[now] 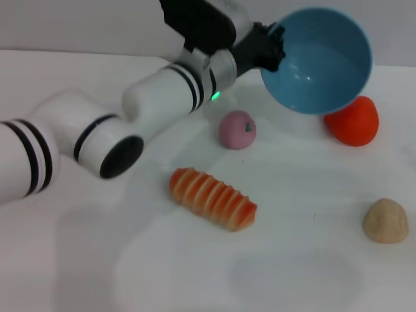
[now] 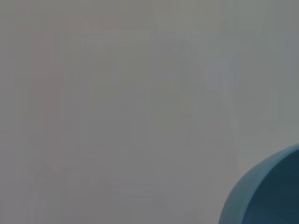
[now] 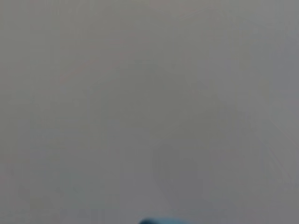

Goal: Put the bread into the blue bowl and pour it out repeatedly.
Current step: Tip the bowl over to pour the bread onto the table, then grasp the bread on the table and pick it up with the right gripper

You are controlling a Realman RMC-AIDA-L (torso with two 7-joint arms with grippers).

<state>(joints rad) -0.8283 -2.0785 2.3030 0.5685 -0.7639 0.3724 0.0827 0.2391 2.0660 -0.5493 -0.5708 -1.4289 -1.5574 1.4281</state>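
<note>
The blue bowl (image 1: 318, 58) is held up in the air at the back right, tipped on its side so its empty inside faces me. My left gripper (image 1: 273, 47) is shut on the bowl's left rim. The bread (image 1: 212, 198), striped orange and cream, lies ridged side up on the white table (image 1: 195, 273) near the middle, below and left of the bowl. A part of the bowl shows in the left wrist view (image 2: 268, 193), and a blue sliver of it in the right wrist view (image 3: 161, 220). My right gripper is out of view.
A small pink round fruit (image 1: 237, 129) lies under the bowl's left side. An orange-red toy (image 1: 353, 121) sits partly behind the bowl at the right. A small round tan lump (image 1: 385, 221) lies at the right front. The left arm (image 1: 97, 140) crosses the table's left half.
</note>
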